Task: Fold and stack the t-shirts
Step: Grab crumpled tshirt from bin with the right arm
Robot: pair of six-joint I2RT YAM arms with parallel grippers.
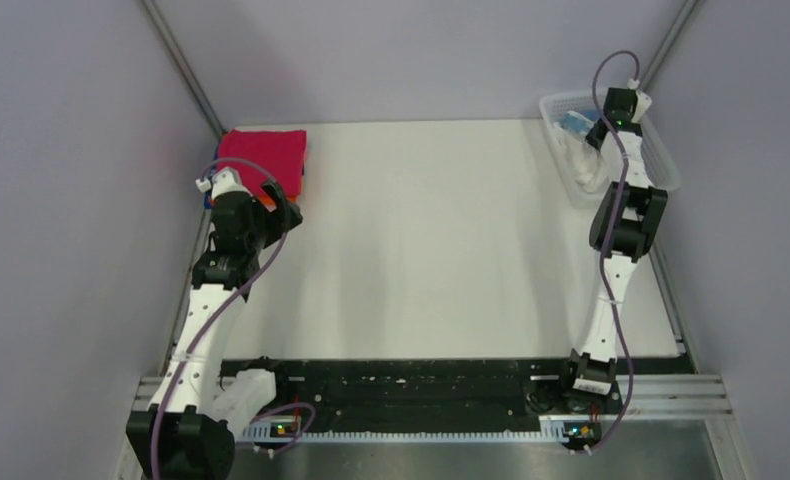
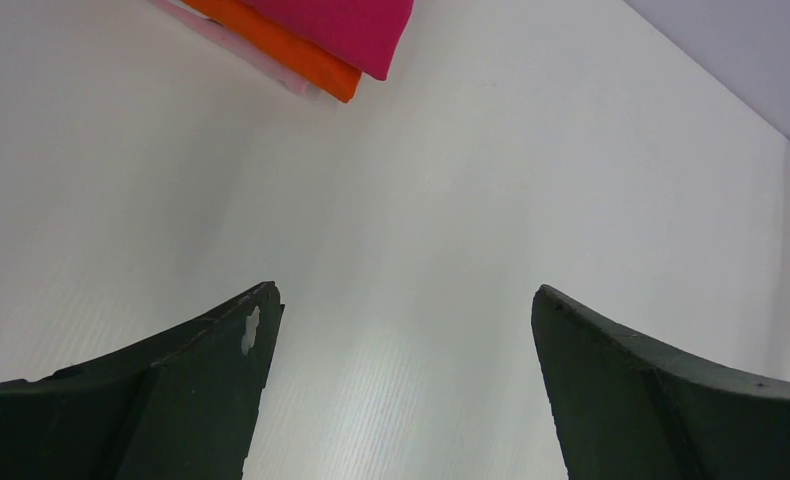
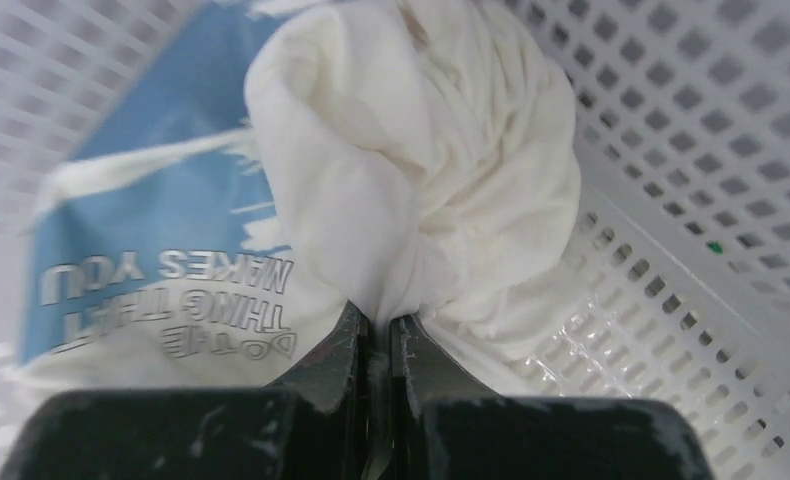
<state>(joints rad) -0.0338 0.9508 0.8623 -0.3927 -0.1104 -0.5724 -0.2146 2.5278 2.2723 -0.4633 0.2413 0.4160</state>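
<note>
A crumpled white t-shirt (image 3: 421,170) with a blue printed patch lies in the white mesh basket (image 1: 661,160) at the far right. My right gripper (image 3: 376,322) is shut on a pinch of its white cloth, inside the basket (image 3: 691,200). In the top view the right gripper (image 1: 601,135) shows just left of its wrist, in the basket. A folded crimson t-shirt (image 1: 263,155) tops a stack at the far left, with an orange one (image 2: 291,50) under it. My left gripper (image 2: 401,310) is open and empty over the bare table, just in front of the stack.
The white table (image 1: 421,240) lies between the arms. Grey walls enclose the left, back and right. A black rail runs along the near edge (image 1: 421,385).
</note>
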